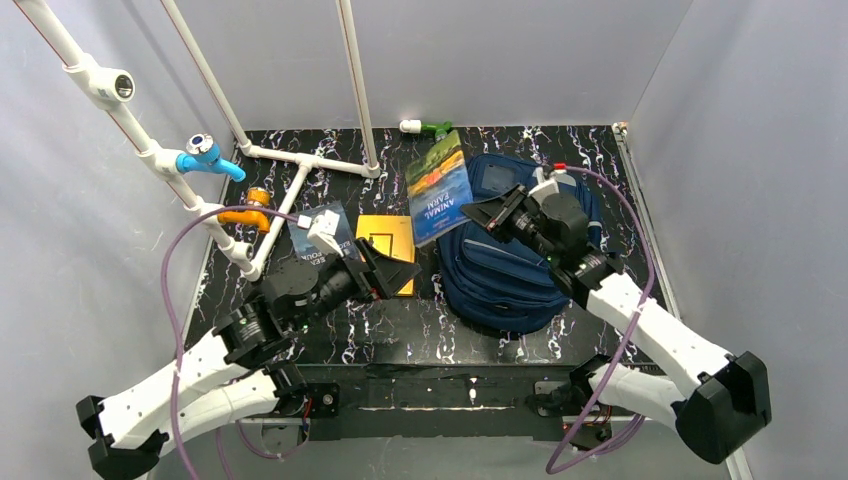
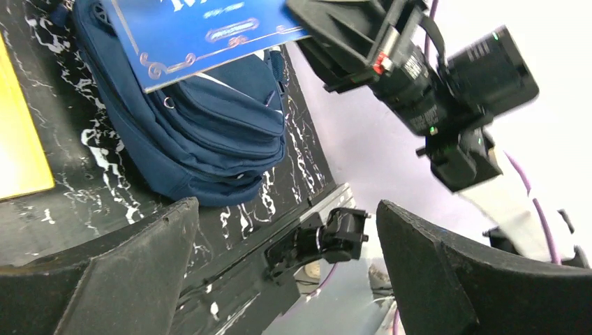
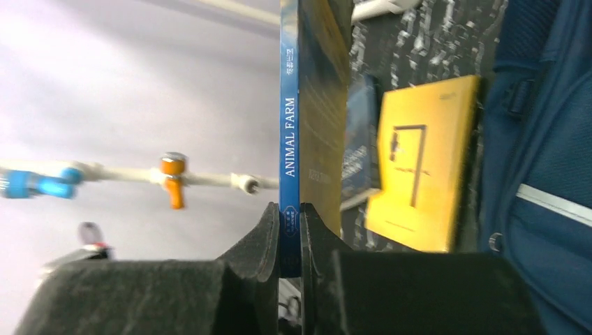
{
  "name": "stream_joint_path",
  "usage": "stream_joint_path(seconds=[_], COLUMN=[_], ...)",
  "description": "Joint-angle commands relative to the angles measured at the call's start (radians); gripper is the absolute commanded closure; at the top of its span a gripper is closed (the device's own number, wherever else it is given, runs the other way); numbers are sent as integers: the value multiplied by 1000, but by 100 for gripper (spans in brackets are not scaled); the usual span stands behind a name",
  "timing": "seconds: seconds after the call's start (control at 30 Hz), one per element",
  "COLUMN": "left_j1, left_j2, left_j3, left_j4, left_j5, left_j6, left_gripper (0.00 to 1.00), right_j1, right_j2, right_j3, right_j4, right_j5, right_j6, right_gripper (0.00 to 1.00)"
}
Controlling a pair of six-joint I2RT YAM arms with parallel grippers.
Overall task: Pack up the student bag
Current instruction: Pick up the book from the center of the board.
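The navy student bag (image 1: 505, 268) lies right of centre on the black table; it also shows in the left wrist view (image 2: 202, 132) and the right wrist view (image 3: 551, 139). My right gripper (image 1: 492, 214) is shut on the blue "Animal Farm" book (image 1: 440, 186), pinching its spine (image 3: 290, 139) and holding it lifted at the bag's left upper edge. The book also shows in the left wrist view (image 2: 202, 31). My left gripper (image 1: 395, 272) is open and empty, just left of the bag, over a yellow book (image 1: 386, 240).
A dark blue book (image 1: 305, 238) lies left of the yellow book (image 3: 422, 160). A white pipe frame (image 1: 300, 165) with a blue valve (image 1: 205, 155) and an orange valve (image 1: 257, 205) stands at the back left. A green-and-white item (image 1: 425, 127) lies at the back edge.
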Motion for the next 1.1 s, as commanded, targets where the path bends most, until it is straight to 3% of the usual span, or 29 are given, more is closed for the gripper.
stream_joint_path(seconds=[0.0,0.17,0.4,0.6,0.8,1.07], left_j1=[4,4,4,-4,-12,-13], left_j2=[62,187,368,546,654,717], left_j3=[-64,-9,-32,-10,72,87], left_j4=[293,383,652,919,1017,1153], left_j5=[-57,-81,-123,-217,-317,-283], left_j6=[-115,-83,-204,-236,-151,-132], left_gripper=[2,2,2,2,2,2], right_j1=[-5,-6,-4,2,6,6], right_j2=[-78,-97,-114,-138,-187,-237], right_j3=[-100,-198,-254,-261,-291,-323], right_j4=[419,635,740,729,703,658], right_j5=[82,167,244,276,290,312], right_j6=[344,557,706,742,745,748], right_gripper=[99,99,99,99,99,99])
